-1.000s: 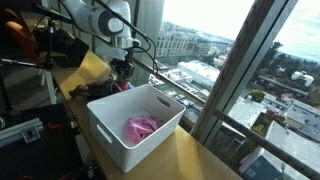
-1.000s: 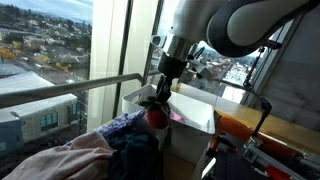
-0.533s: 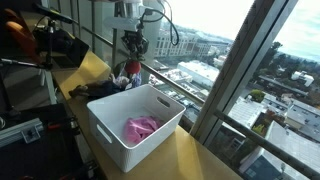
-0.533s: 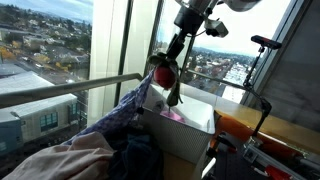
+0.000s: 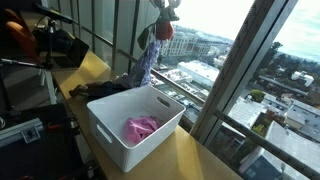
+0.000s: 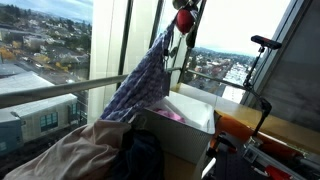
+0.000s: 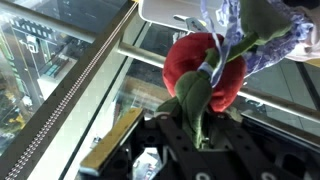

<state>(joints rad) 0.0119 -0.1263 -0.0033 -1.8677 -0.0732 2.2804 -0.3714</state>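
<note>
Gripper (image 7: 200, 118): clamped on red plush toy (image 7: 200, 70) | plaid shirt (image 5: 147, 62) dangles beneath | you raise quickly, clearing white bin (image 5: 150, 140) rim.

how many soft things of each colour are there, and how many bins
red and green plush toy: 1, held up high
blue plaid cloth: 1, hanging with it
pink cloth: 1, in the bin
beige cloth: 1
dark cloth: 1
white bin: 1
total: 6
</note>
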